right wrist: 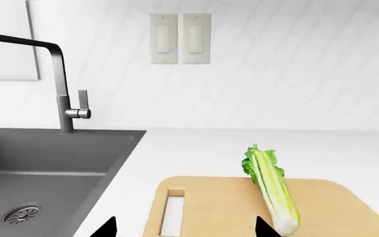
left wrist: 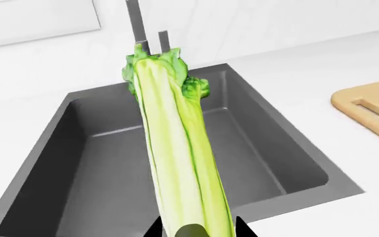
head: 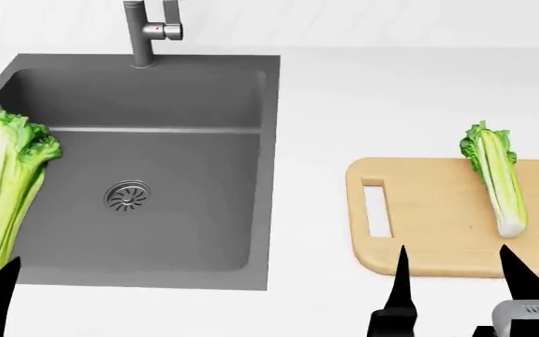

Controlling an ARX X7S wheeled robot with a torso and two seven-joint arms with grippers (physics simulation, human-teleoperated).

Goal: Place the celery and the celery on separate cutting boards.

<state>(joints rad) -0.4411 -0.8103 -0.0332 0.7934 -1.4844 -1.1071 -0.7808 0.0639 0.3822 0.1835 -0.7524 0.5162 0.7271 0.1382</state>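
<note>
Black left gripper (left wrist: 199, 232) clamped the whitish base of a pale green celery bunch (left wrist: 176, 148) above the grey sink (head: 250, 175); a slip would drop it in. At 4 o'clock, the open, empty right gripper (head: 452, 270) sat below the tan slot-handled cutting board (head: 429, 239) bearing the second celery (head: 496, 179).

1. We see a kitchen: a dark grey sink (head: 250, 161) with a drain, sunk into a white counter (head: 344, 98).
2. A tall faucet (right wrist: 61, 84) stands behind it.
3. Wall switches (right wrist: 179, 38) sit upper centre on the white wall.
</note>
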